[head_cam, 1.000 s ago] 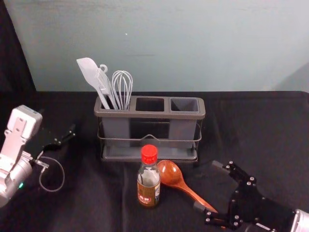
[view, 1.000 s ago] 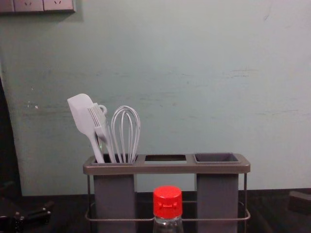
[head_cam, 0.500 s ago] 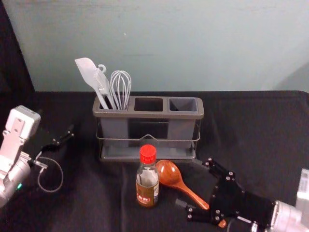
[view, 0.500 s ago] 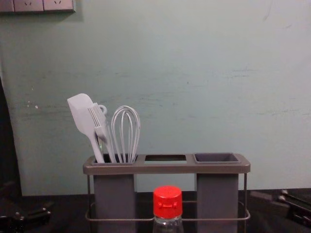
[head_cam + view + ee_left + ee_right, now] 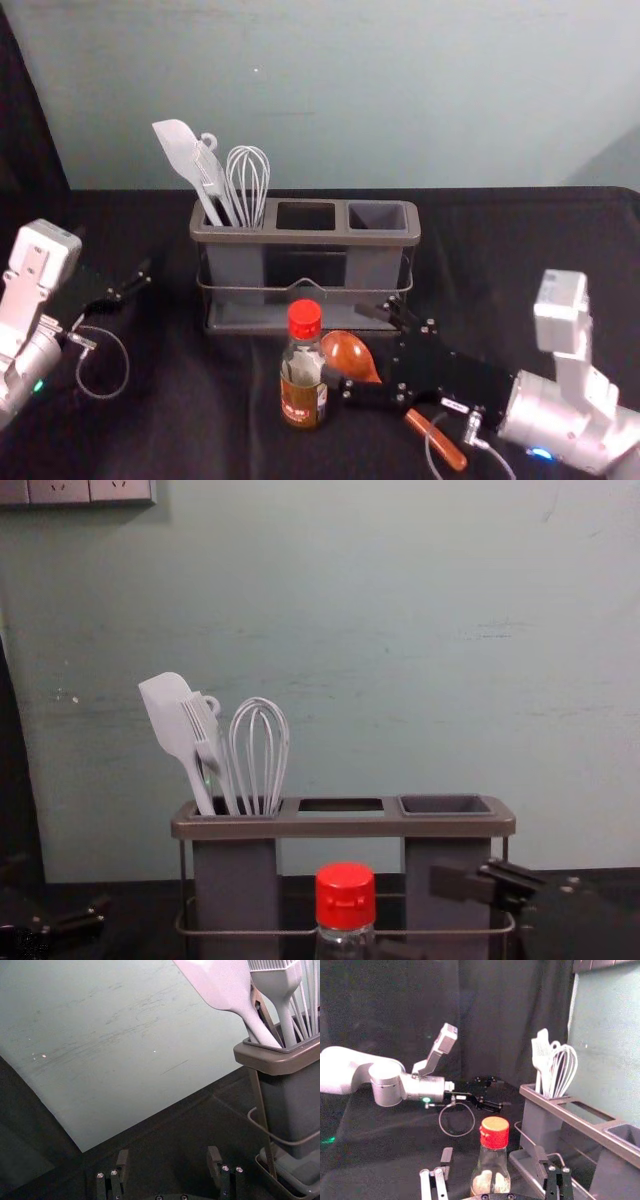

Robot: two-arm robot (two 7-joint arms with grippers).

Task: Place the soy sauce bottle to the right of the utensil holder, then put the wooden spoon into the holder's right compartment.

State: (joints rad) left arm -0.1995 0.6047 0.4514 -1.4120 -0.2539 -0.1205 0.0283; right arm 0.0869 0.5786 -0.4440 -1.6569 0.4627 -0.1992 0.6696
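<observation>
Right gripper (image 5: 346, 343) has slid in toward the soy sauce bottle (image 5: 302, 398), now at its two o'clock, fingers apart; left gripper (image 5: 168, 1154) idles open, nine o'clock of the utensil holder (image 5: 300, 238). Bottle stands at holder's six. Likely rigid, slick, some weight: we'd grip mid-body, not the cap (image 5: 305, 319).

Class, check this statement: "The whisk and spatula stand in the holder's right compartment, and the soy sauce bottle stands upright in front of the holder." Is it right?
The compartment is wrong: the head view shows the whisk and spatula in the left compartment. The rest is right.
</observation>
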